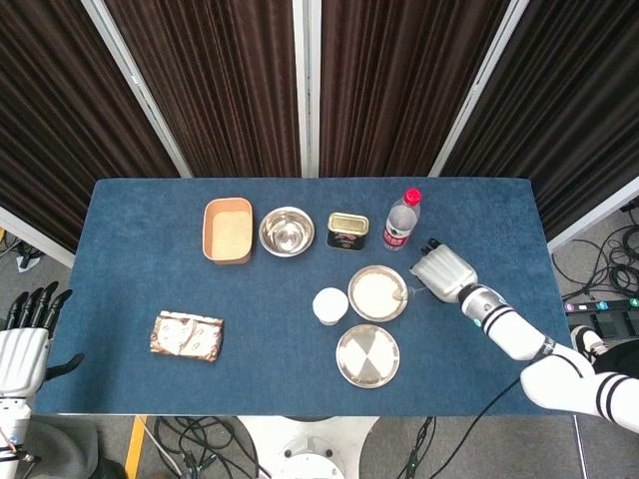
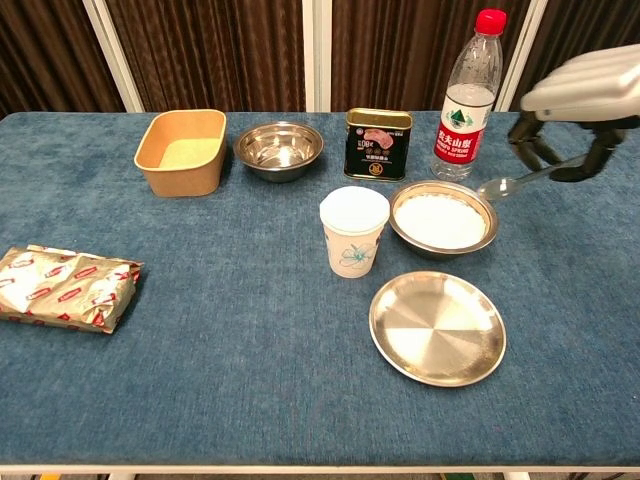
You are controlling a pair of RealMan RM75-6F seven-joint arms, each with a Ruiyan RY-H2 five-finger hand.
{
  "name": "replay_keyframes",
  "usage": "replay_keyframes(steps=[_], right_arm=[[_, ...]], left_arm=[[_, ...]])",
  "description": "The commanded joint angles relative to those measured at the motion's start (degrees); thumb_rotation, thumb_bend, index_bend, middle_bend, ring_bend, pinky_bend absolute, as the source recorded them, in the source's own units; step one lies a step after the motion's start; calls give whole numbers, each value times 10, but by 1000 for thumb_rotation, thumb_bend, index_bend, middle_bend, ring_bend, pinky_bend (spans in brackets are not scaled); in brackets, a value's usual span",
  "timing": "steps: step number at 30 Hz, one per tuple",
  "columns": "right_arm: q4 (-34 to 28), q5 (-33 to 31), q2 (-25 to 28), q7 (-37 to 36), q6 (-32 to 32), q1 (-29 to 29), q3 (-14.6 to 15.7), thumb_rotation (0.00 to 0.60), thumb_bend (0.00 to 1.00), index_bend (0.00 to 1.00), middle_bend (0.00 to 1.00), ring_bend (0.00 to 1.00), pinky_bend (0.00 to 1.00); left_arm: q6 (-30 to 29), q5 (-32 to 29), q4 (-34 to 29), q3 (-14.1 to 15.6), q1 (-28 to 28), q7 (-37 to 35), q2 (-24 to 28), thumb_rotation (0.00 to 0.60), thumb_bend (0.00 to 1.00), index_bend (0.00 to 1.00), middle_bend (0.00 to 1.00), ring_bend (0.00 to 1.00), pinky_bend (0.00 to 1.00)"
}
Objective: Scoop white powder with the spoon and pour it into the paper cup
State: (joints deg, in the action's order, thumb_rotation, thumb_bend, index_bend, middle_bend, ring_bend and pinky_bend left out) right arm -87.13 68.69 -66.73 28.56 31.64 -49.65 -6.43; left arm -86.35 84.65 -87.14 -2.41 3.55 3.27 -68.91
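Note:
A steel bowl [image 2: 443, 218] [image 1: 377, 292] of white powder sits right of centre. The white paper cup [image 2: 353, 232] [image 1: 330, 305] stands upright just to its left. My right hand [image 2: 580, 100] [image 1: 442, 270] holds a metal spoon [image 2: 515, 182] by the handle. The spoon's bowl hovers at the powder bowl's right rim. Whether the spoon carries any powder I cannot see. My left hand [image 1: 28, 331] hangs off the table's left edge, fingers apart, holding nothing.
A flat steel plate [image 2: 437, 327] lies in front of the powder bowl. A water bottle [image 2: 465, 95], a tin can [image 2: 377, 144], an empty steel bowl [image 2: 279, 150] and a tan paper box [image 2: 182, 151] line the back. A foil packet [image 2: 65, 288] lies front left.

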Motion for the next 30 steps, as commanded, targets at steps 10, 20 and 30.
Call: replay_keyframes(steps=[10, 20, 30], right_arm=[[60, -169, -97, 180, -11, -120, 82, 600, 342, 627, 594, 235, 179], [66, -263, -145, 253, 40, -173, 126, 600, 343, 629, 594, 235, 173], [53, -255, -160, 219, 84, -165, 126, 600, 341, 630, 594, 235, 162]], left_arm=[[0, 4, 19, -1, 2, -17, -9, 600, 30, 156, 129, 64, 43], [-7, 6, 24, 0, -2, -24, -12, 600, 30, 156, 129, 64, 43], [-10, 4, 28, 2, -7, -30, -14, 600, 30, 162, 130, 64, 43]])
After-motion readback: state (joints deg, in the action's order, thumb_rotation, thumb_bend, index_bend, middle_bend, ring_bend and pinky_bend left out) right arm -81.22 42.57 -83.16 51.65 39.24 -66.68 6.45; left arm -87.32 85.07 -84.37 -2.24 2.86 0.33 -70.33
